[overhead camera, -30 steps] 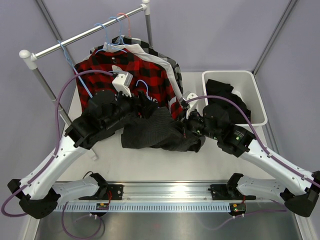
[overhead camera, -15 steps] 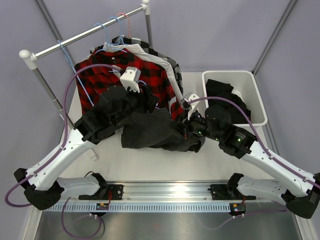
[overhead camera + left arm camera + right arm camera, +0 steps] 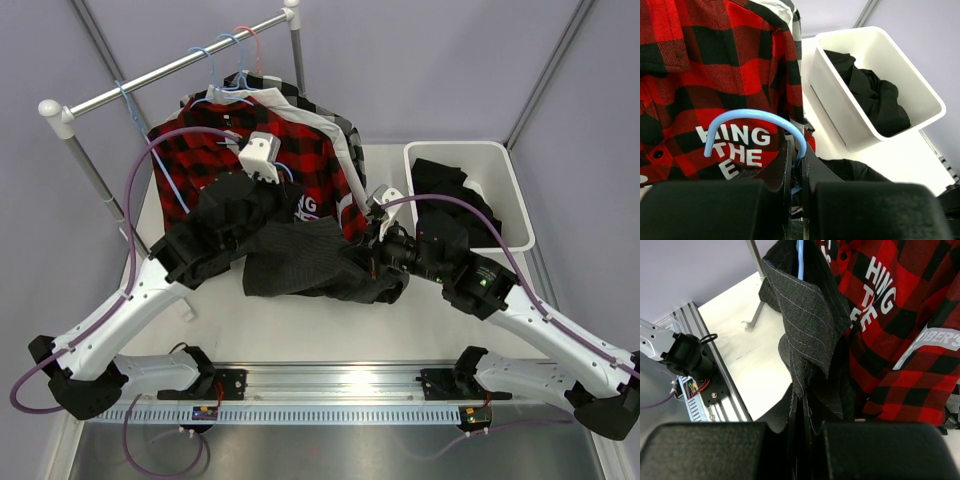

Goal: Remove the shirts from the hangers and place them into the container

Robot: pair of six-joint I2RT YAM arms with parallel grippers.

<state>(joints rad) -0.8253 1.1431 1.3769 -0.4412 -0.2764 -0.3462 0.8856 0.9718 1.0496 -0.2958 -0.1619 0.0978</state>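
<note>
Nearest the arm bases, on the bare front of the table (image 3: 300, 320), the charcoal pinstriped shirt (image 3: 310, 262) sags in a heap between the two arms. The right end effector (image 3: 800, 422) is clamped shut on a fold of its cloth, and the left end effector (image 3: 798, 162) is closed tight on the wire of a light-blue hanger (image 3: 752, 116), just below its hook. The step in hand looks like parting this shirt from its hanger. To do it well, the left arm should probably draw the hanger up and away by the neck opening while the right holds the cloth low, working one shoulder free at a time so the wire does not snag a sleeve or the plaid shirt (image 3: 715, 75) hanging just behind. Beyond that, other shirts (image 3: 338, 128) hang from the rail (image 3: 170, 70). On the far right of the table, well apart from the rail, the container (image 3: 455, 147) holds a black shirt (image 3: 875, 95). The hanger's shoulders are buried in cloth, so how much of the shirt is already off cannot be told, nor how many layers the right end effector has pinched. The shirts at the back show only as thin edges.
</note>
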